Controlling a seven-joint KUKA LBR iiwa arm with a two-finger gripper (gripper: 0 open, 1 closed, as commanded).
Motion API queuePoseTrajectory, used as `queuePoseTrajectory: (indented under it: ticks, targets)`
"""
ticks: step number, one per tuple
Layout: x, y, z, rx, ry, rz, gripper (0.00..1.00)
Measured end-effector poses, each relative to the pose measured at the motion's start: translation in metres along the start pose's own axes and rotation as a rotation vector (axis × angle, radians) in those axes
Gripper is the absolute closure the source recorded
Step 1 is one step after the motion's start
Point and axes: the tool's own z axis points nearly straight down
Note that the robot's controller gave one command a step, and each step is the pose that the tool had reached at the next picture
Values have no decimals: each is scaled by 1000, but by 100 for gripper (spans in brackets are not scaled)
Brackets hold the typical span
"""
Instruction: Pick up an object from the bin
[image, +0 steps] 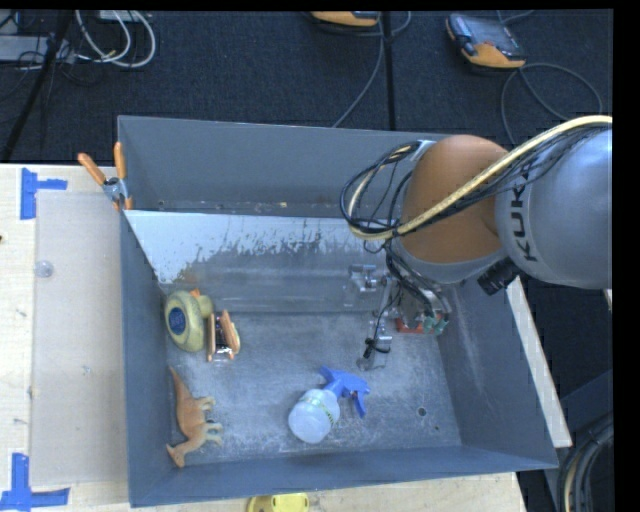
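So here's where we're at: the fingers (375, 346) hang low over a bare patch of the bin (300, 470) floor, under the wrist's orange cover (450, 210). Honestly, we can't tell how far open they are from this angle, and we see nothing hanging from them. The closest thing is a little spray bottle (318, 412), just beside the fingers on the near-wall side. It's lying on its side with the blue trigger head (345, 388) pointing up toward them and the whitish body pointing away. We reckon that's the likeliest pick simply because it's right there, and being on its side it offers the narrow neck or the round body across a grip. The body looks like it could roll, though. Everything else sits well off toward the far side of the bin from the fingers: a yellowish tape-measure-looking roll (184, 320) touching a small orange-and-white thing (223, 338), and an orange toy animal (192, 420) flat on its side near the corner. It all looks like it landed loose rather than being arranged.
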Motion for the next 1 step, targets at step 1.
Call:
queuePoseTrajectory:
  ticks: [1]
  targets:
    - [-2, 0, -5, 0, -8, 0, 0]
